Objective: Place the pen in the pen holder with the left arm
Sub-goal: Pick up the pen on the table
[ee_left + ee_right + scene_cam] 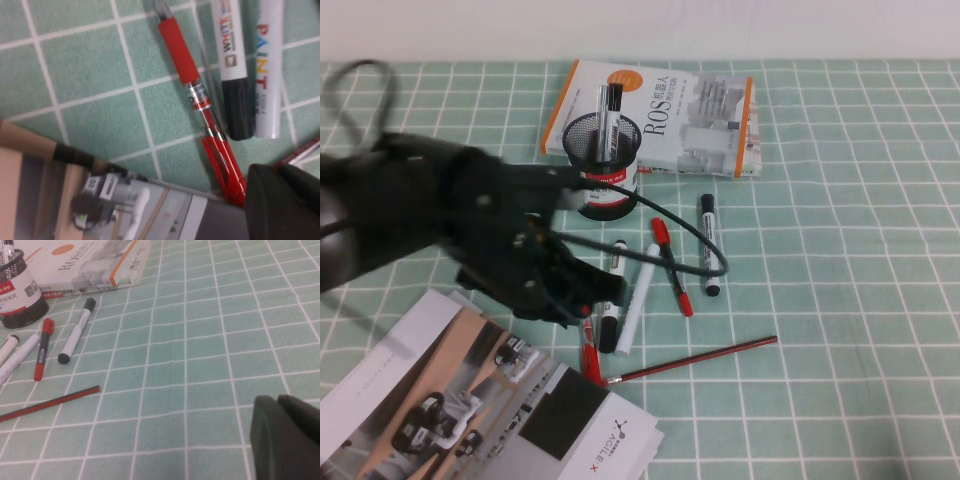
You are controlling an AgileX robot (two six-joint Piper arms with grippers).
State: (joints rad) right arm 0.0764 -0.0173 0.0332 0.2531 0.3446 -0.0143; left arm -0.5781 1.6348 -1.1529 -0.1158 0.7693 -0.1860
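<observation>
Hovering low over the red pen (192,82), left pincer (582,298), shut and empty, is risking snagging neighbouring markers (235,65); right pincer (287,437) is idling apart, likewise shut and empty.

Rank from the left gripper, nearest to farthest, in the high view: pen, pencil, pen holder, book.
Left gripper sits low over the pen cluster; the right gripper is out of the high view.
1. pen, just below it
2. pencil, to its right
3. pen holder, behind it
4. book, farthest back
</observation>
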